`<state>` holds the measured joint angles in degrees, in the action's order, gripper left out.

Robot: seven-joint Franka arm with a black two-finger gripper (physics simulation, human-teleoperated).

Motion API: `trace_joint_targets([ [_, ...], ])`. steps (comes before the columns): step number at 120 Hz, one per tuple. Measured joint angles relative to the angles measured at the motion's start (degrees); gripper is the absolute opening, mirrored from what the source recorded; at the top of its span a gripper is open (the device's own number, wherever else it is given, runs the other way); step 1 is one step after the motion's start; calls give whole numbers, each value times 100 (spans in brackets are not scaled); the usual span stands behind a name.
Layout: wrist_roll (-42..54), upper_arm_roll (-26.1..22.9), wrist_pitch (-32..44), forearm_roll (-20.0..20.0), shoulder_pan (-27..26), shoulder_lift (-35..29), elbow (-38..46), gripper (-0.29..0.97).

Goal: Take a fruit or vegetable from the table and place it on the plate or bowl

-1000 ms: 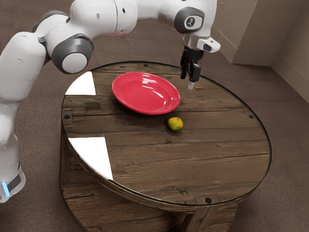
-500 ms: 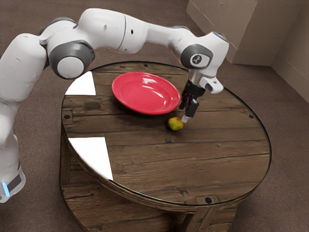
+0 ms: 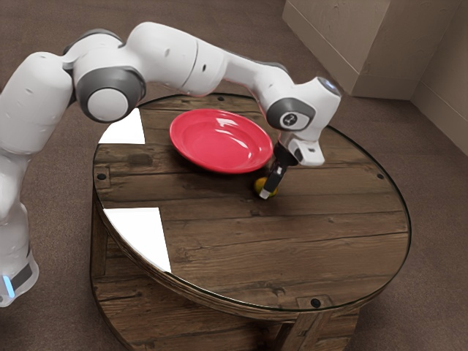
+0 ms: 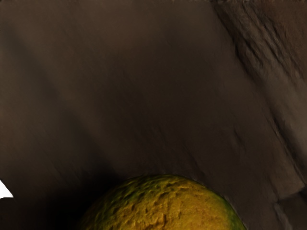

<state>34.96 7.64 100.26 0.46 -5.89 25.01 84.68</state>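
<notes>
A small yellow-green citrus fruit [image 3: 259,188] lies on the round wooden table [image 3: 307,234], just right of the red plate [image 3: 219,139] in the exterior view. My gripper [image 3: 269,187] has come down onto the fruit and stands open, with one black finger [image 3: 274,178] in front of the fruit and hiding most of it. In the wrist view the fruit's bumpy skin [image 4: 163,206] sits right under my hand, on dark wood [image 4: 144,96]. The plate is empty.
Two bright white reflections [image 3: 139,234] lie on the table's left side in the exterior view. A beige wall corner stands beyond the table, at the upper right.
My hand has dropped from above the plate's far right rim down to the fruit, moving toward the table's front. The fruit and plate have stayed put.
</notes>
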Motion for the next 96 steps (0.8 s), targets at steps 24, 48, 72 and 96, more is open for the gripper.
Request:
trace_joint_targets([
  [24, 381, 2, 180, -37, 8, 68, 5, 36],
  [48, 660, 7, 227, 2, 9, -68, -62, 35],
  [72, 859, 55, 19, 70, -1, -547, -450, 34],
  [96, 938, 442, -571, 261, 11, -1564, 480, 33],
])
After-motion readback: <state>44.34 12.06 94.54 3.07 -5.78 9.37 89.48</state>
